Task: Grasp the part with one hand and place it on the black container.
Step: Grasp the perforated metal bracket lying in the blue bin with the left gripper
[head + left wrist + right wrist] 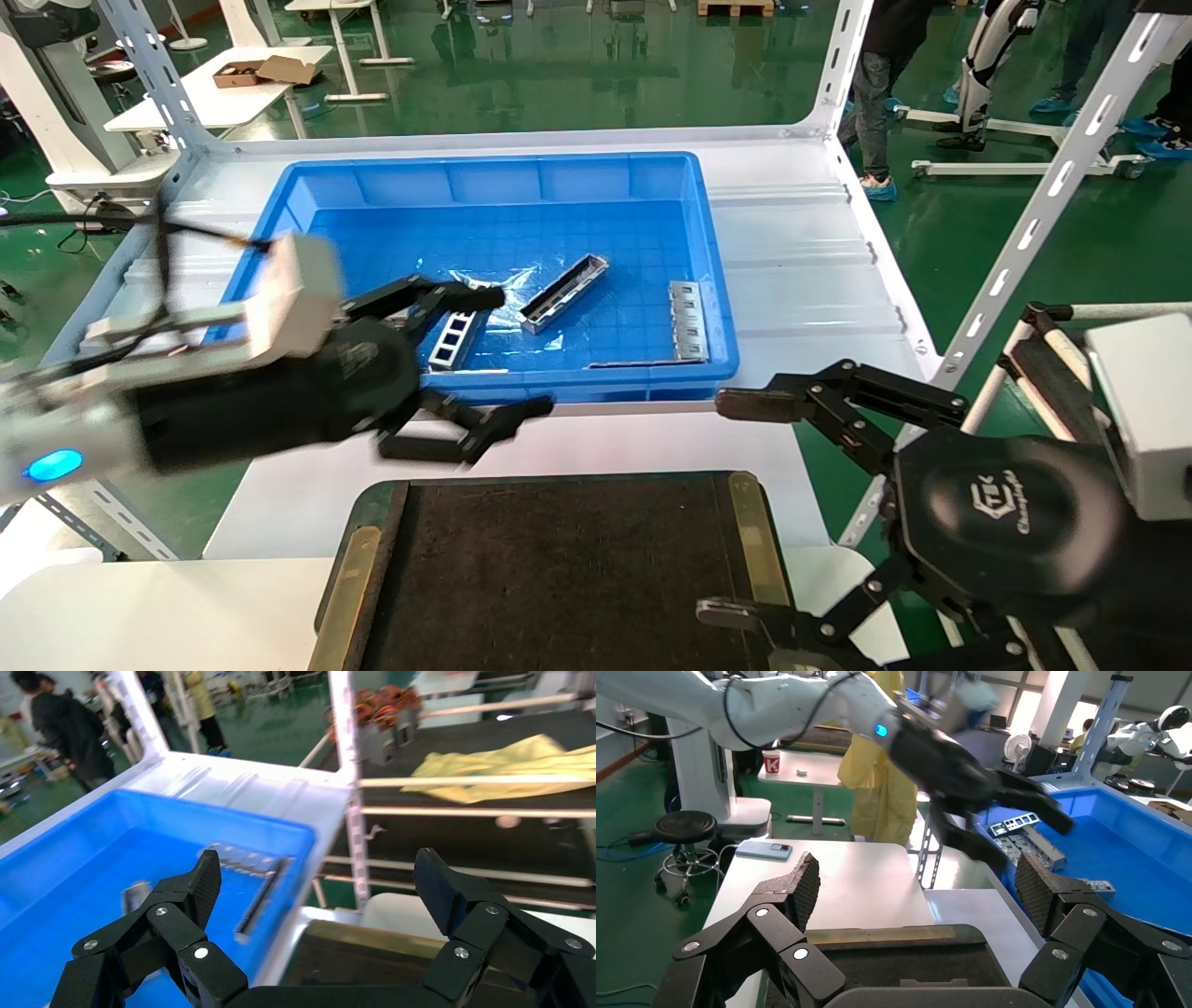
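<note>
Fingers spread wide and empty, the left gripper (pixel 507 354) hovers over the middle of the blue bin's (pixel 279 200) near side; the part (pixel 563 294), seemingly stiff, light, slick, suits a mid-length pinch.

A blue bin (pixel 307 186) on the white table (pixel 801 252) holds a ladder-like bar (pixel 453 337) and a flat plate (pixel 689 320).

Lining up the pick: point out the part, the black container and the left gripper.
the part (pixel 564 294): head view, middle of the bar.
the black container (pixel 559 568): head view, bare dark surface.
left gripper (pixel 517 349): head view, midway between fingertips.
</note>
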